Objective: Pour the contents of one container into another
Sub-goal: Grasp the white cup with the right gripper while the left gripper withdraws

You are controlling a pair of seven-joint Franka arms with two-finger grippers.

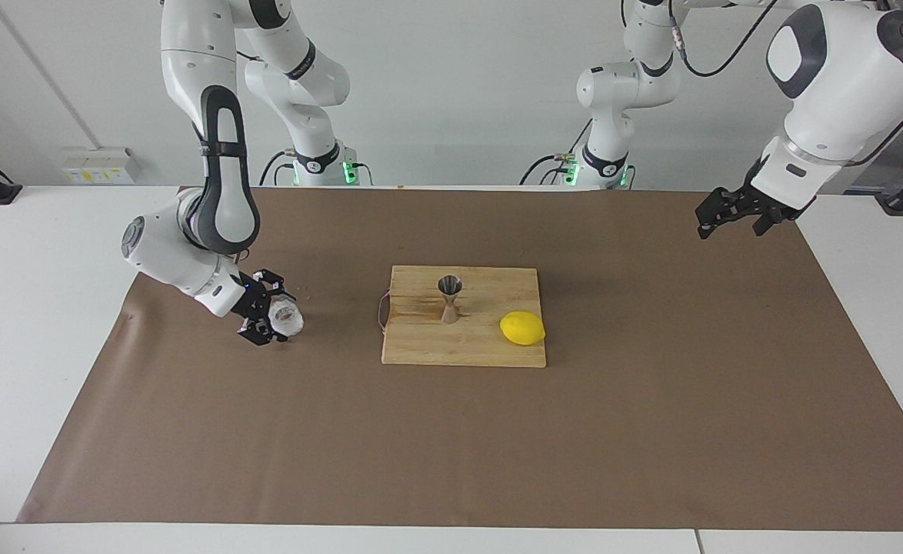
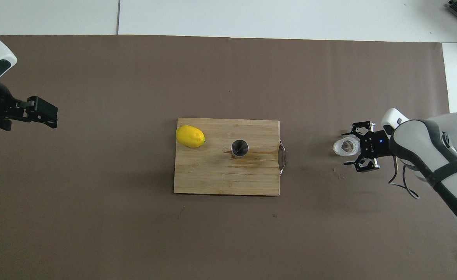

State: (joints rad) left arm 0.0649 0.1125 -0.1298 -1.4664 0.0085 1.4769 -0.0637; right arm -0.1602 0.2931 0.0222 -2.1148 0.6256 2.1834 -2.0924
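Your right gripper [image 1: 267, 319] is down at the small squat clear cup of bumpy glass [image 1: 286, 319], its fingers spread wide on either side of the cup, not yet squeezing it. The cup stands on the brown paper toward the right arm's end of the table. From there the shiny steel hourglass-shaped jigger [image 1: 449, 298] is straight across, standing up on the wooden cutting board [image 1: 421, 350], well apart. Nothing sits between them. The yellow lemon [image 1: 522, 328] lies on the board toward the left arm's end. Your left gripper [image 1: 717, 211] waits with its fingers apart, high over the paper's corner.
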